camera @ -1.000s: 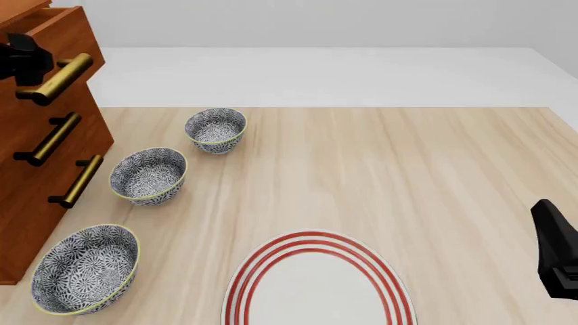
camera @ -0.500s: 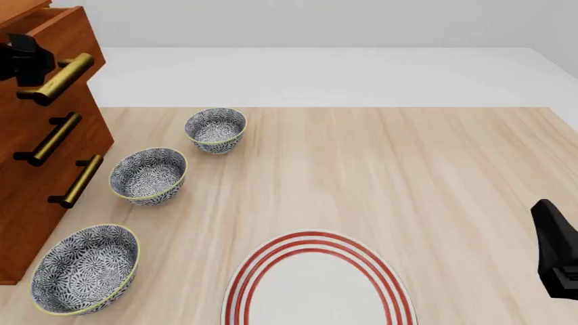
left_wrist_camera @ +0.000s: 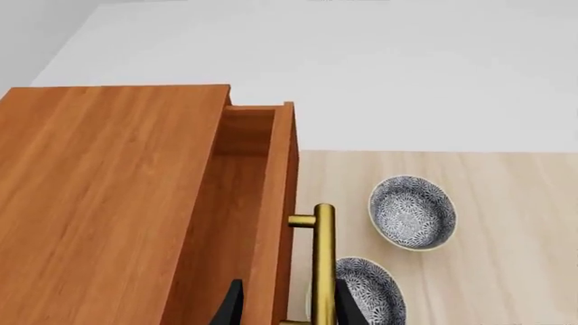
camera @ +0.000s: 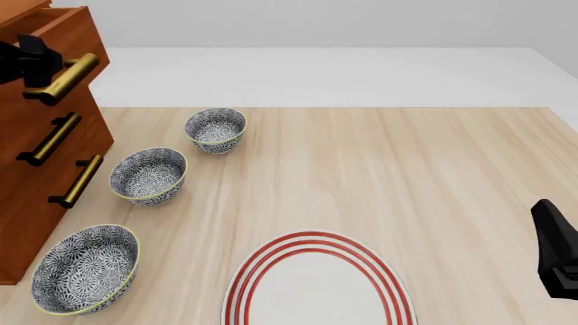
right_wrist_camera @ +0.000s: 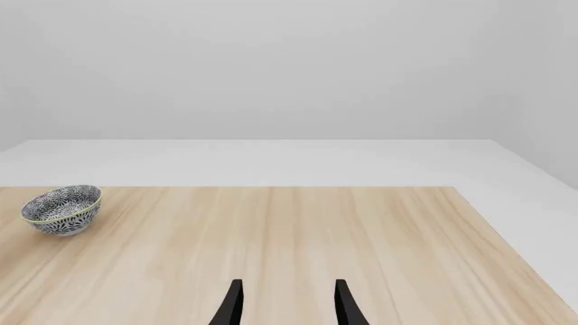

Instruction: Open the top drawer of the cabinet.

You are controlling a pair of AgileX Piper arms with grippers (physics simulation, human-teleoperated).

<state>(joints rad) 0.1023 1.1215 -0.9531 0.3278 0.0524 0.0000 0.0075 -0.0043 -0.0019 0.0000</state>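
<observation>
While the pull is clearly underway, calling this mid-step: top drawer already slid partway out of the cabinet, sitting at the far left of the tabletop. Left gripper up at the brass handle, fingers either side of the bar but spread wide open, and can't swear to actual contact from the wrist view. Next move, best guess: keep drawing straight out along the drawer's travel, no twisting, so the bar doesn't slip out. Drawer itself looks like reddish-brown wood, plain wood showing inside the gap, highest of 3 with matching brass bars on the lower 2. Right gripper parked low over bare tabletop, fingers spread apart, holding nothing. Also 3 patterned bowls lined up beside the cabinet, red-ringed plate near the front edge.
</observation>
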